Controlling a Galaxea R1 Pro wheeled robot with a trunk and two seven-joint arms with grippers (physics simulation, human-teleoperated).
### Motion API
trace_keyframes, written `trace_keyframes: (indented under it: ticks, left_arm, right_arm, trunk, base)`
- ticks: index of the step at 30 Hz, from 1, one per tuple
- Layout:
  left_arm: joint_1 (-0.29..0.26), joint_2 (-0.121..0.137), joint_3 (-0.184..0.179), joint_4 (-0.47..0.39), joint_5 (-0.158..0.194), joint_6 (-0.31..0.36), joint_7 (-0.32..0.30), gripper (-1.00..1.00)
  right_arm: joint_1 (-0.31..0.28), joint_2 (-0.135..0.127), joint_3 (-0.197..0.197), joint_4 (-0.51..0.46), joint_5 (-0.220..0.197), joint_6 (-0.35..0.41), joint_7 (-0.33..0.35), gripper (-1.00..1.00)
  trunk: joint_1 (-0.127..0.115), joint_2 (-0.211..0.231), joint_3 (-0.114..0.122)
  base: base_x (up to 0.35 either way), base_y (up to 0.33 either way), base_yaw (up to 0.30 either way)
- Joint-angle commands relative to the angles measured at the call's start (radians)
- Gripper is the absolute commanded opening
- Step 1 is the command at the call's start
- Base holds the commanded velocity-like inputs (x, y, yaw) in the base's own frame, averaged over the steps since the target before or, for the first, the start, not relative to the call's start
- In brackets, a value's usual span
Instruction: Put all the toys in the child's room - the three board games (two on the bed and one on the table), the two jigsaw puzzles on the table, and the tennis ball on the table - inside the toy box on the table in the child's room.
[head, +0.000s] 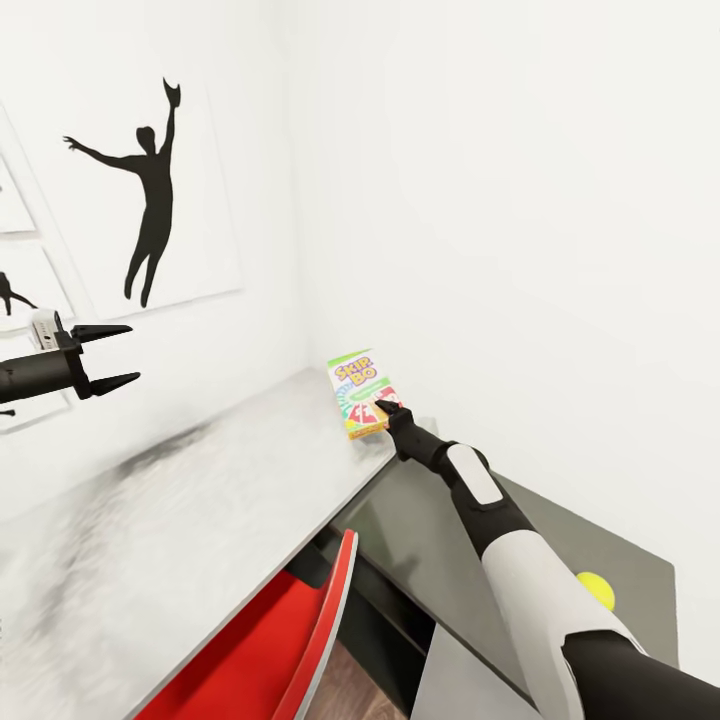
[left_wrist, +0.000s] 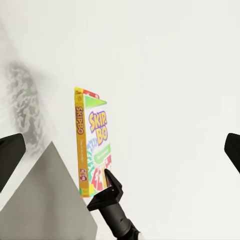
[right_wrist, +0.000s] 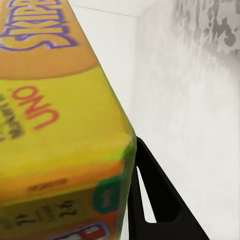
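Skip-Bo box (head: 360, 393) upright at far corner of table (head: 230, 500), w/ my right gripper (head: 388, 408) clamped on its lower edge. Tennis ball (head: 596, 589) lies near my right forearm. Left gripper (head: 118, 355) spread wide, holding nothing.

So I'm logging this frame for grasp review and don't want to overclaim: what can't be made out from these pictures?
- Right gripper contact: in the head view the Skip-Bo box hides the far finger; in the right wrist view the box crowds the picture.
- Tennis ball: partly covered by the right arm in the head view.
- Red chair: cut off by the bottom edge.
- Table: top washed out and blurred.
- Left gripper: open, holding nothing.
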Motion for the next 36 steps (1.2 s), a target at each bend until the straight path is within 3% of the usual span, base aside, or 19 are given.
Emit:
trace_keyframes:
  ticks: [1,16,36]
  left_arm:
    - [-0.002,0.001,-0.005,0.001,0.004,0.001,-0.001,1.00]
    - [-0.002,0.000,-0.005,0.001,0.004,0.001,-0.001,1.00]
    - [-0.002,0.000,-0.005,0.001,0.004,0.001,-0.001,1.00]
  right_arm:
    - [0.000,0.002,0.000,-0.001,-0.006,0.001,-0.005,-1.00]
    - [0.000,0.004,0.001,-0.001,-0.005,0.017,-0.005,-1.00]
    - [-0.001,-0.008,0.003,-0.001,0.007,0.168,-0.005,-1.00]
  trunk:
    - [-0.004,0.006,0.002]
    - [-0.061,0.111,0.049]
    - [-0.138,0.251,0.112]
  base:
    - [0.000,0.000,0.000]
    - [0.000,0.000,0.000]
    - [0.000,0.000,0.000]
